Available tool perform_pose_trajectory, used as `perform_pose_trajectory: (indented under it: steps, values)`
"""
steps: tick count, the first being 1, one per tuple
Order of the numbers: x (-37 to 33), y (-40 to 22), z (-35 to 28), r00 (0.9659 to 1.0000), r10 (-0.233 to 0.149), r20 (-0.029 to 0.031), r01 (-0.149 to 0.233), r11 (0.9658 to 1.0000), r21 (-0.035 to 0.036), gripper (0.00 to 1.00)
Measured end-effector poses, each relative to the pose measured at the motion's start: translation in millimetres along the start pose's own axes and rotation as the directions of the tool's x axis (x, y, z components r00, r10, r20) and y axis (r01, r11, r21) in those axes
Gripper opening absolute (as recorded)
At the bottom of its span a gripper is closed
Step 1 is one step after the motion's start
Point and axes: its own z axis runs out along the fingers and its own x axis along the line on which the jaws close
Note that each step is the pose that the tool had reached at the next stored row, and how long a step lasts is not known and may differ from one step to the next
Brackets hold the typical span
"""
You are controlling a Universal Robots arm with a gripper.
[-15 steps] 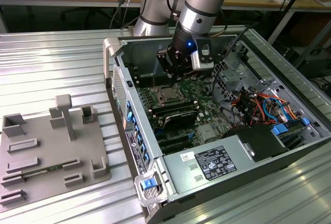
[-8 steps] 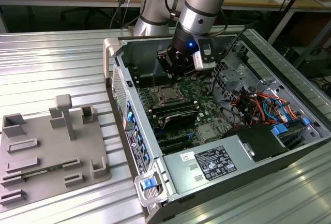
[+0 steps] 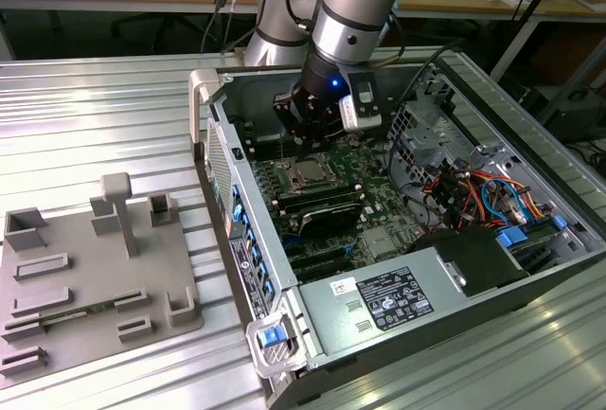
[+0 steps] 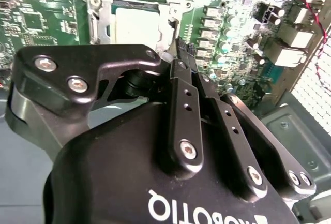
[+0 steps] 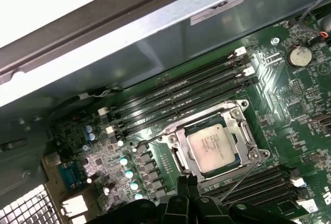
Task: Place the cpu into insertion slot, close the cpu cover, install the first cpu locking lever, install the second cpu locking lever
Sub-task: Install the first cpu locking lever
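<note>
The cpu [image 5: 213,149] lies flat in the insertion slot [image 5: 175,157], its silvery top showing through the window of the cpu cover [image 5: 243,131], which is folded down over it. A thin wire lever [image 5: 242,180] juts out at an angle from one side of the socket; another [image 5: 181,125] runs along the side by the memory slots. My gripper [image 5: 188,185] is shut with nothing between its fingers, its tips just off the socket's edge. In the second wrist view the gripper [image 4: 181,48] points at the cpu [image 4: 135,25]. In the exterior view the gripper [image 3: 305,131] hangs over the cpu [image 3: 305,175].
Long black memory slots [image 5: 176,97] flank the socket. The case wall [image 5: 129,43] rises close behind them. Cables and a drive cage [image 3: 473,183] crowd the exterior view's right; a power supply [image 3: 388,301] sits at the front. A grey fixture plate [image 3: 85,268] lies outside the case.
</note>
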Motion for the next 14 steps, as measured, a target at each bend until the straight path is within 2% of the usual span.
perform_pose_trajectory:
  steps: [4, 5, 7, 8, 9, 10, 12, 14]
  values:
    - [4.3, -2.0, 0.7, 0.9999, -0.014, -0.0028, 0.014, 0.9999, -0.0076, 0.11]
    - [5.7, -2.6, 0.9, 0.9999, -0.016, -0.0045, 0.016, 0.9998, -0.0120, 0.11]
    - [8.9, -3.9, 1.4, 0.9998, -0.018, -0.0098, 0.018, 0.9995, -0.0273, 0.11]
    - [11.1, -4.8, 1.8, 0.9997, -0.020, -0.0146, 0.020, 0.9990, -0.0412, 0.11]
    - [11.8, -5.1, 2.0, 0.9995, -0.024, -0.0185, 0.023, 0.9984, -0.0516, 0.11]
    - [12.0, -5.2, 2.1, 0.9994, -0.029, -0.0206, 0.028, 0.9979, -0.0580, 0.11]
    - [12.3, -5.3, 2.1, 0.9989, -0.041, -0.0222, 0.040, 0.9971, -0.0656, 0.11]
    - [14.3, -6.1, 2.8, 0.9986, -0.048, -0.0228, 0.047, 0.9966, -0.0686, 0.11]
